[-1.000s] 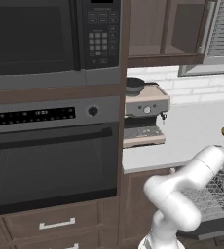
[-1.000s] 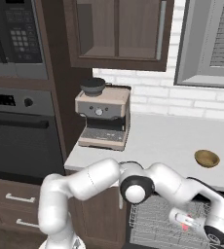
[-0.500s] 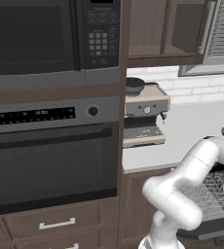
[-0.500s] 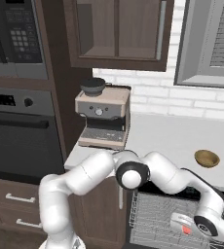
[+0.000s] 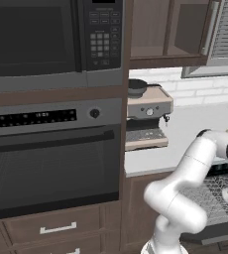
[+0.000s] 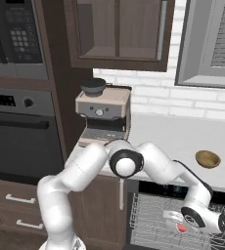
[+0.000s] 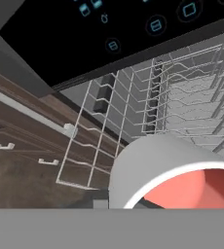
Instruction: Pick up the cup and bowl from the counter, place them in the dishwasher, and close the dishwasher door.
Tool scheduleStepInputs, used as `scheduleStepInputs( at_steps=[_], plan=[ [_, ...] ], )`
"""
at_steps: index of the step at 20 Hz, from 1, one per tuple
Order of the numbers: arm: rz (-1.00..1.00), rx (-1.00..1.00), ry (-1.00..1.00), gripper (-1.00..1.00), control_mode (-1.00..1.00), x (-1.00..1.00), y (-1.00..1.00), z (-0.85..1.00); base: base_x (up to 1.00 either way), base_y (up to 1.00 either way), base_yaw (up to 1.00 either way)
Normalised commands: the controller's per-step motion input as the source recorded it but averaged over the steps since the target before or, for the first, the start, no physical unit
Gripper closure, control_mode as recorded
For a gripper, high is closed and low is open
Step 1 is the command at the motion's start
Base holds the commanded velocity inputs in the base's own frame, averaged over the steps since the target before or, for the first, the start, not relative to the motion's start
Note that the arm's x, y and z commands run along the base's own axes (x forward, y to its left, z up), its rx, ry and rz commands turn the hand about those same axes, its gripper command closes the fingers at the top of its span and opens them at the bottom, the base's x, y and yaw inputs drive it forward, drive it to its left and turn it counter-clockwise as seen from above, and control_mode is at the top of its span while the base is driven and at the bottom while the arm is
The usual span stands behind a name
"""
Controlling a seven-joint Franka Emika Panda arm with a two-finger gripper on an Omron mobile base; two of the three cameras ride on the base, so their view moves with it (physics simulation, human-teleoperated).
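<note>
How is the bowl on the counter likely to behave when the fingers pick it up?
The bowl looks rigid and wood-coloured, so probably light and not fragile. It is wide and shallow, so it should sit stably and hardly tip. Its rounded wall could slip between narrow fingers; a grip across the rim seems safer.

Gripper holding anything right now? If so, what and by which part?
Yes: the gripper is shut on the small white round cup over the dishwasher's grey wire rack. Which part of the cup it grips cannot be told.

I see flat, even rendered light, soft coarse pixels, and faint shadow under the pale grey-white countertop slab (image 6: 183, 141).
</note>
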Motion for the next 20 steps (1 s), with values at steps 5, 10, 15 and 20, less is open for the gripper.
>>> scheduleStepInputs(
  at_steps=[5, 10, 15, 20],
  plan=[
    [0.00, -0.02, -0.01, 1.00, -1.00, 0.07, 0.02, 0.13, 0.00, 0.00, 0.00],
    [0.00, 0.00, -0.01, 1.00, -1.00, 0.33, 0.00, -0.03, 0.00, 0.00, 0.00],
    [0.00, 0.01, -0.03, 1.00, -1.00, 0.29, -0.07, -0.49, 0.00, 0.00, 0.00],
    [0.00, 0.02, 0.00, 1.00, -1.00, 0.02, -0.18, -0.94, 0.00, 0.00, 0.00]
  ],
)
